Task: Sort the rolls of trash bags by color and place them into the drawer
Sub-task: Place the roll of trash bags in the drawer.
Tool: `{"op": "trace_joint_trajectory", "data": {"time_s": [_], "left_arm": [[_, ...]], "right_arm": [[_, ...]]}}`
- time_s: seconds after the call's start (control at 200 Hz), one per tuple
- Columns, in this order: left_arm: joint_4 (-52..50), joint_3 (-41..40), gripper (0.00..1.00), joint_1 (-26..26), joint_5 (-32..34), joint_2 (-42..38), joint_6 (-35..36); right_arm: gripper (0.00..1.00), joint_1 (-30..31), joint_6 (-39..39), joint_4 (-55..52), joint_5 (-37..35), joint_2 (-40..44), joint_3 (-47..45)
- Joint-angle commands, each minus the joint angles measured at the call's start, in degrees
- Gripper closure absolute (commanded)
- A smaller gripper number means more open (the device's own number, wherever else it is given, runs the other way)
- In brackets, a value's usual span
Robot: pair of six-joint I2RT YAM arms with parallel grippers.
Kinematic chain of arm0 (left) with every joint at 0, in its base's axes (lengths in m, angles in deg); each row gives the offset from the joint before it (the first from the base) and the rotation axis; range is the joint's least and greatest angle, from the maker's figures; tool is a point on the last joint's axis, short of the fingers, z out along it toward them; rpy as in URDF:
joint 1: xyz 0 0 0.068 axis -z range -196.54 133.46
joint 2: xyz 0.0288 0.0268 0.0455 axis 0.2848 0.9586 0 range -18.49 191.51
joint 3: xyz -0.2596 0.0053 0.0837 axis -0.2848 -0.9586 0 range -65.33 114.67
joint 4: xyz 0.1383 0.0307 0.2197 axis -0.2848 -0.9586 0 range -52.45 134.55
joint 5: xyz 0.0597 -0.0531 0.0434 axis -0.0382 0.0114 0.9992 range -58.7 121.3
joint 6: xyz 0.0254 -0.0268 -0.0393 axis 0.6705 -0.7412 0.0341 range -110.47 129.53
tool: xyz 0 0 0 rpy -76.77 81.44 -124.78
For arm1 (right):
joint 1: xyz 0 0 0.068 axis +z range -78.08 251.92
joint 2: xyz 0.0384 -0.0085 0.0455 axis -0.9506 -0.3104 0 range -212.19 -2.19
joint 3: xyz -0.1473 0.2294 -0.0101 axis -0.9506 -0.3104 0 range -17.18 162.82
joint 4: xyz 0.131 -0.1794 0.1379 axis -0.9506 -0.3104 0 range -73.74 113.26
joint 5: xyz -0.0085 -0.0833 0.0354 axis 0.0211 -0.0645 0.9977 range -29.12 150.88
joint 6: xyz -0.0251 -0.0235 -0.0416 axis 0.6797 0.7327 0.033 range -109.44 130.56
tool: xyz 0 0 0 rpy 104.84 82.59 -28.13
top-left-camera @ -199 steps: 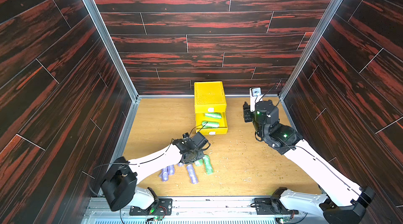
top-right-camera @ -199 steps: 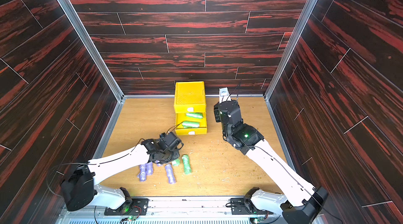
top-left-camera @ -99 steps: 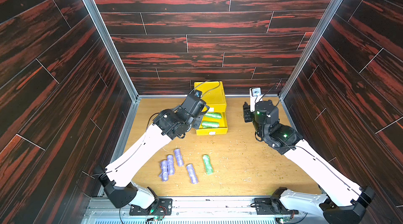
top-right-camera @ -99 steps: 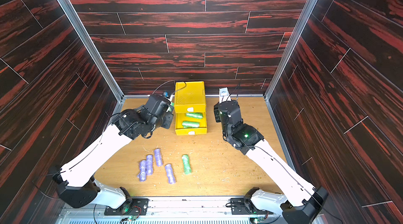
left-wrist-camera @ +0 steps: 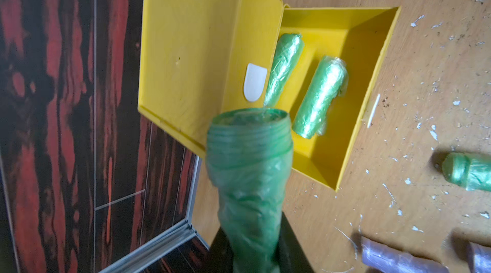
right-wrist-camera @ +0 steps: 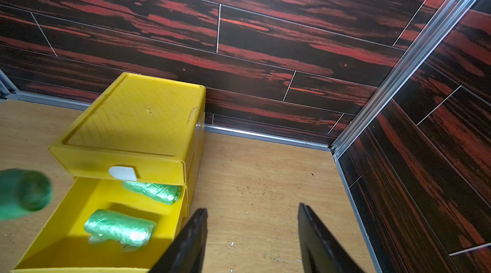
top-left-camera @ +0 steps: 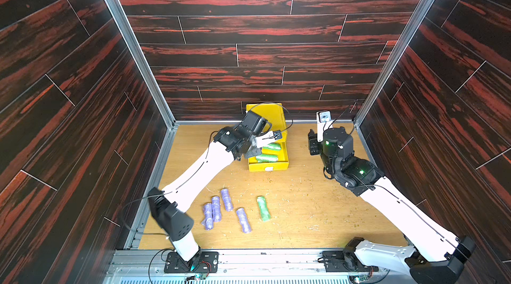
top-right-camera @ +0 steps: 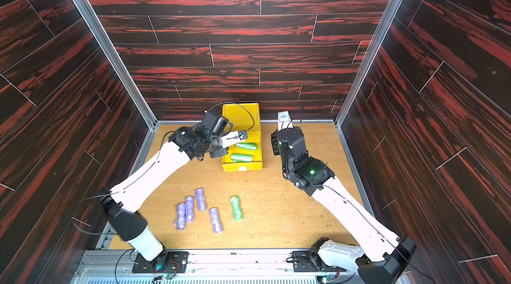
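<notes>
Pinching crinkled green plastic-film roll (left-wrist-camera: pixel 249 168) in left gripper (left-wrist-camera: pixel 255 253) at open yellow plastic drawer's (left-wrist-camera: pixel 372 72) 9 o'clock, to join 2 green rolls (left-wrist-camera: pixel 318 96); with right gripper (right-wrist-camera: pixel 252 210) agape, empty.

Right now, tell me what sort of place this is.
Probably a robot test cell, not a real room. Wood-print wall panels sit between aluminium posts, a left arm and a right arm are mounted on a metal rail, and the floor is a scuffed wooden board.
</notes>
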Motion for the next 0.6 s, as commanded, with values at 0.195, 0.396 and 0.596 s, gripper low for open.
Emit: {"op": "trace_joint_trajectory", "data": {"time_s": [0.195,0.396,0.596], "left_arm": [[-10.2,16.9,0.76,-0.5,-6.7,17.8,6.9],[-9.1,17.4,0.77,-0.1,-7.3,21.4,5.1],[-3.3,12.5,0.75,-0.1,-2.6,22.2,5.0]], "right_arm": [[0.42,-0.3,-0.5,0.2,-0.1,0.4,-0.2],[0.42,-0.3,-0.4,0.3,0.3,0.2,-0.5],[0.42,-0.3,-0.5,0.6,0.7,-0.4,-0.5]]}}
